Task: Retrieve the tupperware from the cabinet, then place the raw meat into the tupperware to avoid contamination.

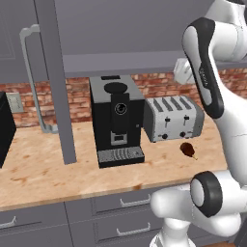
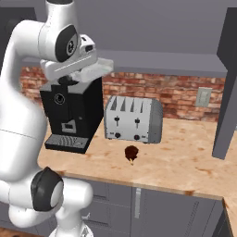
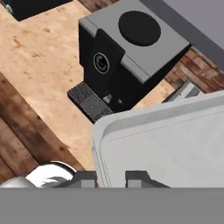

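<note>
Aloft, pincer [image 3: 111, 177] grips the empty tupperware [image 3: 170, 144] by its rim.

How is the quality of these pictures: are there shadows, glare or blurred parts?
Left base view: even, soft light, a faint shadow beside the raw meat, no glare on the toaster. Right base view: the same flat light, edges slightly soft. Hand view: the tupperware held in the gripper looms large and pale, and the coffee machine appears tilted.
</note>
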Robot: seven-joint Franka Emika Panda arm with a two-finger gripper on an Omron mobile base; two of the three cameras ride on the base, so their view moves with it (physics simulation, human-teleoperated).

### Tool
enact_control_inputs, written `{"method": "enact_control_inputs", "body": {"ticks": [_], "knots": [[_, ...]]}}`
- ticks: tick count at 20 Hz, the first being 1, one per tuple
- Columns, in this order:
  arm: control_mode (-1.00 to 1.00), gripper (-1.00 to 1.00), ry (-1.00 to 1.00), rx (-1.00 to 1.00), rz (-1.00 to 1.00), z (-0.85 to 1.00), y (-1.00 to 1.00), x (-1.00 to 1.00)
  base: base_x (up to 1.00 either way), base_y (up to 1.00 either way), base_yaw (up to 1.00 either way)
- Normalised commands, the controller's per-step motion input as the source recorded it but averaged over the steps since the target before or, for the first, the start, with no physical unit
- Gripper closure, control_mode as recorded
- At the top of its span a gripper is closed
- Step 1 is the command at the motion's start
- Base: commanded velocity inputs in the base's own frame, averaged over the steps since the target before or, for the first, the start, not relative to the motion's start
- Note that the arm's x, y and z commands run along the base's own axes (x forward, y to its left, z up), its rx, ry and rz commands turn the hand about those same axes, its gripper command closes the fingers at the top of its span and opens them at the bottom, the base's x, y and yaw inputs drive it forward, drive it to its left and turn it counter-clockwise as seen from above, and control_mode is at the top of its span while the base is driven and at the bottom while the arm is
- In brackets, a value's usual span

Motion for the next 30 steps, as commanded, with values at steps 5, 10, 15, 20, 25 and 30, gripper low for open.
{"method": "enact_control_inputs", "body": {"ticks": [5,10,15,20,25,30], "knots": [[-1.00,1.00,0.18,-0.05,0.05,-0.08,0.00,-0.56,0.00,0.00,0.00],[-1.00,1.00,0.22,-0.06,0.06,-0.26,0.00,-0.47,0.00,0.00,0.00],[-1.00,1.00,0.22,-0.05,0.08,-0.46,0.00,-0.36,0.00,0.00,0.00],[-1.00,1.00,0.19,-0.03,0.10,-0.57,0.00,-0.24,0.00,0.00,0.00],[-1.00,1.00,0.15,0.00,0.10,-0.65,-0.01,-0.14,0.00,0.00,0.00],[-1.00,1.00,0.08,0.00,0.09,-0.64,-0.06,-0.06,0.00,0.00,0.00]]}}
